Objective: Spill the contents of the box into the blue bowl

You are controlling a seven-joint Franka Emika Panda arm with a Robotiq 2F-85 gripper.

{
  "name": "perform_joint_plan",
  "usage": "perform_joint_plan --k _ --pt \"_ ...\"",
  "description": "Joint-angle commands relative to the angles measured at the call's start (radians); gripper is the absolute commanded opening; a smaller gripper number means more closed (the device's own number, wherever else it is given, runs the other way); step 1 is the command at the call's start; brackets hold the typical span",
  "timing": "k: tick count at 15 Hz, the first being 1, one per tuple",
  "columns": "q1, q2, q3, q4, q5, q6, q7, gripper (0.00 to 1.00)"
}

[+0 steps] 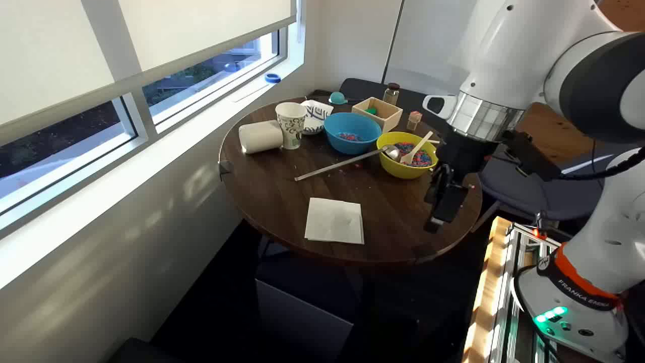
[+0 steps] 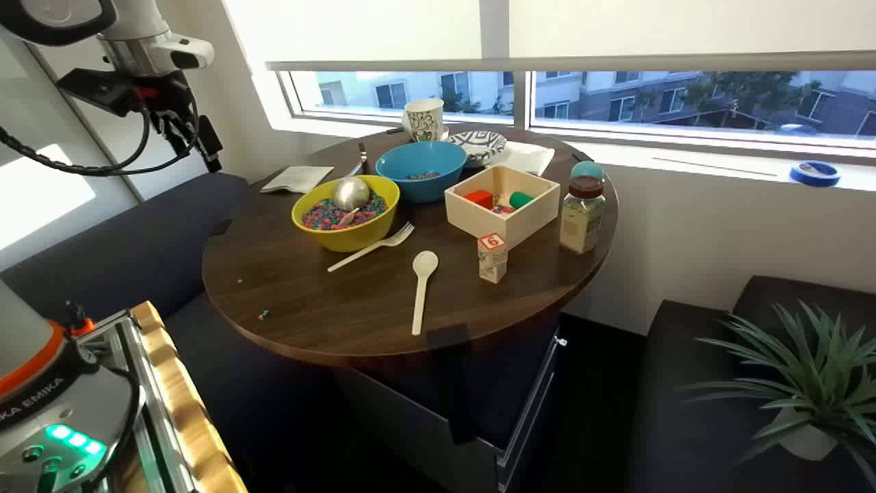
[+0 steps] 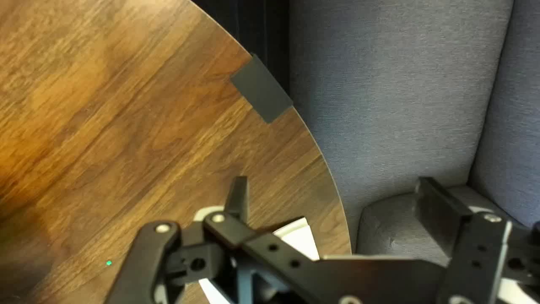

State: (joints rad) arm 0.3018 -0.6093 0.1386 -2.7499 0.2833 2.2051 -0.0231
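Note:
The box (image 2: 479, 220) is open-topped, of pale tan wood, upright on the round table in both exterior views (image 1: 395, 119); no blue print shows on it. The contents (image 2: 504, 209) are small red-orange pieces inside it, beside a red block (image 2: 480, 199) and a green block (image 2: 520, 200). The blue bowl (image 2: 438, 193) stands upright beside the box, also in an exterior view (image 1: 346, 145), with small coloured pieces at its bottom. My gripper (image 3: 332, 178) is open and empty. It is above the table edge in an exterior view (image 1: 437, 221), away from box and bowl.
A yellow bowl (image 2: 345, 241) with coloured pieces and a metal ladle (image 1: 340, 164) stands beside the blue bowl. A paper cup (image 1: 291, 126), jar (image 2: 582, 222), stacked blocks (image 2: 492, 259), fork (image 2: 373, 248), spoon (image 2: 421, 287) and folded napkin (image 1: 333, 222) are on the table.

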Motion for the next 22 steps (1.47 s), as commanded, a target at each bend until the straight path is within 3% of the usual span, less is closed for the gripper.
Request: perform_joint_plan --k 1,6,11,16,22 --pt "-0.003 0.000 0.003 0.000 0.002 -0.003 -0.001 1.00" --pt "-0.003 0.001 0.003 -0.002 0.002 -0.003 -0.001 1.00" --pt "-0.147 -0.016 -0.037 0.085 -0.134 -0.002 0.021 1.00" --pt "-0.244 0.048 -0.153 0.215 -0.223 0.005 -0.109 1.00" --pt "-0.285 0.160 -0.336 0.351 -0.171 -0.007 -0.299 1.00"
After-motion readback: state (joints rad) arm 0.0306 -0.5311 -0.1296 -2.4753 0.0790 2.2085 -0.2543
